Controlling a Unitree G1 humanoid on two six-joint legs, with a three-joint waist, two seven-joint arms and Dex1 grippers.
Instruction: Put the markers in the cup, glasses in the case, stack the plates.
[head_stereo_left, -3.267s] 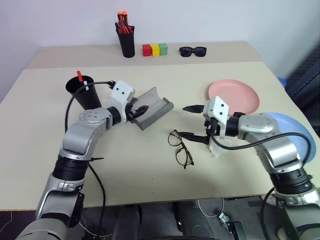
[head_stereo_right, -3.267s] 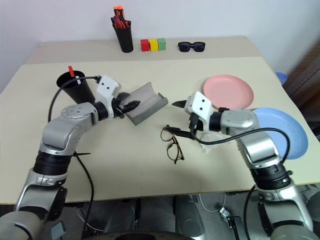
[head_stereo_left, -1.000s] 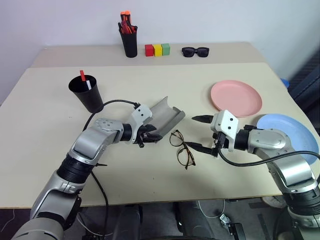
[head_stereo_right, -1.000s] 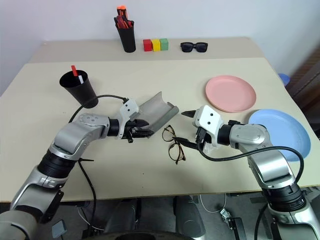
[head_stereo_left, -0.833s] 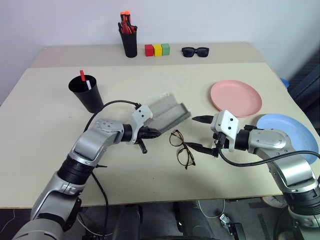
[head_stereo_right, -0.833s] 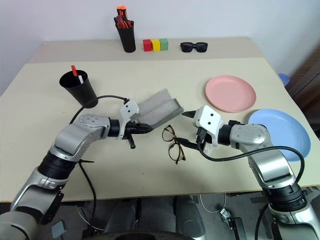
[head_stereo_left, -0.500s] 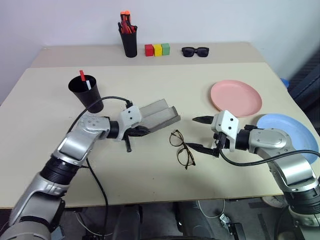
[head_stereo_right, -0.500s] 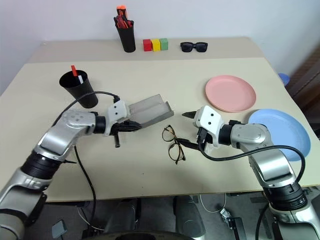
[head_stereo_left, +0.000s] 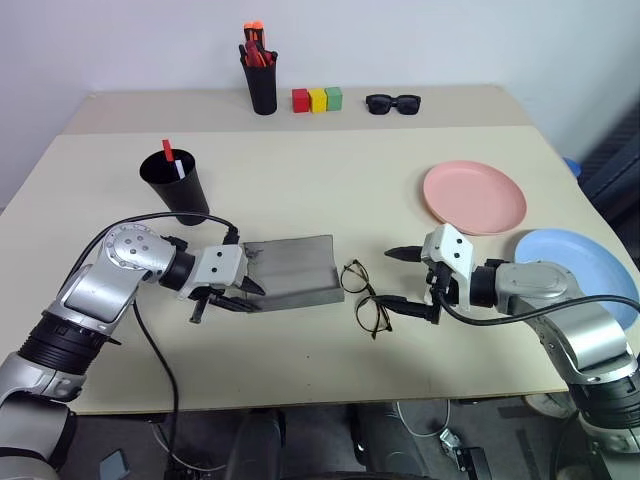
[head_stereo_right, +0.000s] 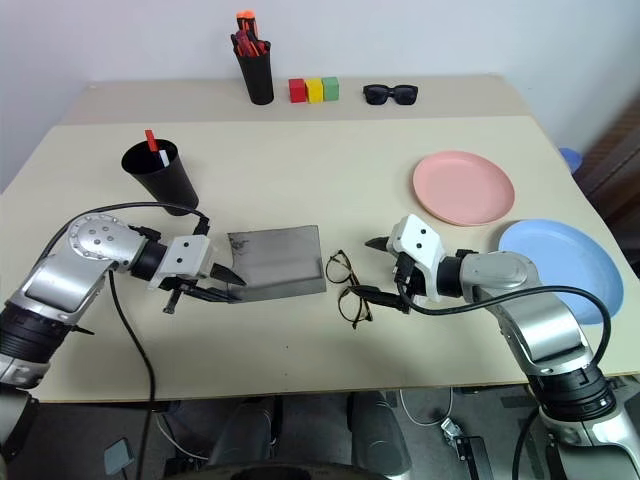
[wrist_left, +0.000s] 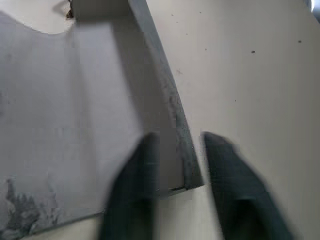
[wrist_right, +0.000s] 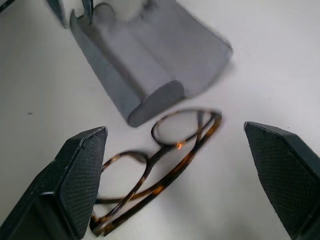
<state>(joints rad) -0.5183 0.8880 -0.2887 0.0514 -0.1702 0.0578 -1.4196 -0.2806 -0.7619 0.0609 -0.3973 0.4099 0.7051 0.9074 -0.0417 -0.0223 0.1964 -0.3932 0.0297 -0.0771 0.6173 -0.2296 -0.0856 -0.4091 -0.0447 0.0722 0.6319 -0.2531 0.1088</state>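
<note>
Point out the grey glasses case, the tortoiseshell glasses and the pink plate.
grey glasses case (head_stereo_left: 290, 270): left eye view, its open inner surface.
tortoiseshell glasses (wrist_right: 172, 131): right wrist view, one lens rim.
pink plate (head_stereo_left: 474, 196): left eye view, its centre.

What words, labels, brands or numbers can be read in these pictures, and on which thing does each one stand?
None: no readable text anywhere.
The case, cup, pink plate, blue plate and colored blocks look plain.
Any print on the pens in the holder is too small to tell.
</note>
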